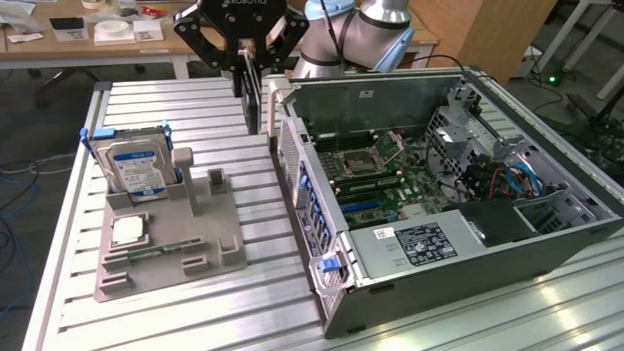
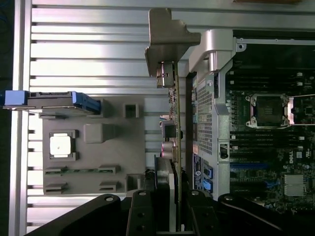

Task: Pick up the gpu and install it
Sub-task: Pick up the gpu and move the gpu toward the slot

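Grip: gripper (image 1: 250, 67) is clamped on the graphics card (image 1: 253, 102).
Card axis: hung downward, seen edge-on.
Position: held just outside the computer case (image 1: 298, 170) wall.

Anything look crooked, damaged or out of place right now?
Nothing stands out. The graphics card hangs straight in the gripper, beside the open computer case; the hard drive stands upright in the grey tray.

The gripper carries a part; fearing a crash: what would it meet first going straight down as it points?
Probably the ribbed aluminium table, in the strip between the grey plastic fixture and the computer case. The thin dark gpu in the gripper hangs lowest, so it would touch first; depth is unclear.
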`<state>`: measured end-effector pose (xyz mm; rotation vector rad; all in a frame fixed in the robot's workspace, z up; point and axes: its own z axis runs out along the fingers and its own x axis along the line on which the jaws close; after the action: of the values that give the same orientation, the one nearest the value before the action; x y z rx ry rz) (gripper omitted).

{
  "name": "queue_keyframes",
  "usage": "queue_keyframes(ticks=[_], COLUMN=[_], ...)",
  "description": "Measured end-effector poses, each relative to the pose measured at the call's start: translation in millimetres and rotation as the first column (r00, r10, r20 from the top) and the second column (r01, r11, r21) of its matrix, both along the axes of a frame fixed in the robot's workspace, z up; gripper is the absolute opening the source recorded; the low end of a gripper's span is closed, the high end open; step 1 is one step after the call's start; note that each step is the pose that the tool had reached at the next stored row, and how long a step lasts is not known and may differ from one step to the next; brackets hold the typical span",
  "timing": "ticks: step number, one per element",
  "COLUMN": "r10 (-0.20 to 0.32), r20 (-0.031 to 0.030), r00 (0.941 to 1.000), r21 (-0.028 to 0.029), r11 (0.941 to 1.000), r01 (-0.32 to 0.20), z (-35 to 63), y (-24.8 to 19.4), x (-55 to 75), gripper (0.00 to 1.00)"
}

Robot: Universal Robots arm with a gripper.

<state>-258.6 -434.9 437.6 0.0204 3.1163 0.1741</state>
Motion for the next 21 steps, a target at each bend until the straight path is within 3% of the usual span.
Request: queue_keyframes(ticks=[21], r10=[0.0], r20=[0.0], r00=[1.0], r21=[0.0], r11=[1.0], r01=[0.0], z=[-0.4], y=[0.0], x=[17.1], gripper=[0.28])
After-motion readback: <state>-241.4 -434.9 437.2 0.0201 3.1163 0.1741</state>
